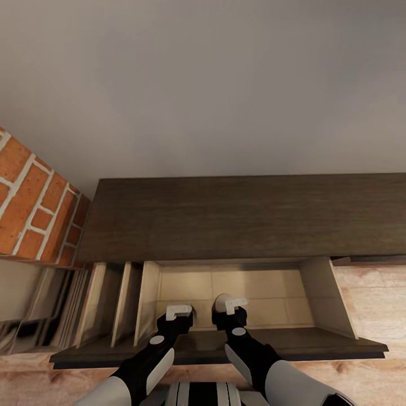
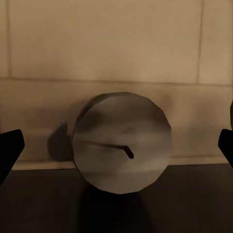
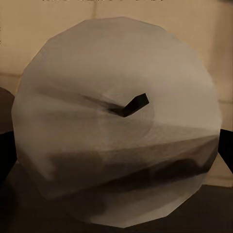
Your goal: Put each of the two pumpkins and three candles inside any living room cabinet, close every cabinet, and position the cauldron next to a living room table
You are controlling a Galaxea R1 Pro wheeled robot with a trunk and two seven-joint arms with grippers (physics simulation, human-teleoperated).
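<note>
Head view: both arms reach down into an open drawer (image 1: 237, 293) of the long dark cabinet (image 1: 248, 217).

Head view: the left gripper (image 1: 179, 313) and right gripper (image 1: 230, 307) sit side by side low in the drawer. Left wrist view: a candle (image 2: 122, 141) lies free on the drawer's edge, dark fingertips (image 2: 9, 150) spread wide apart, seemingly just let go. Right wrist view: a second candle (image 3: 116, 121) is very close to the camera, wick toward it; I cannot tell whether that hand grips it.
</note>
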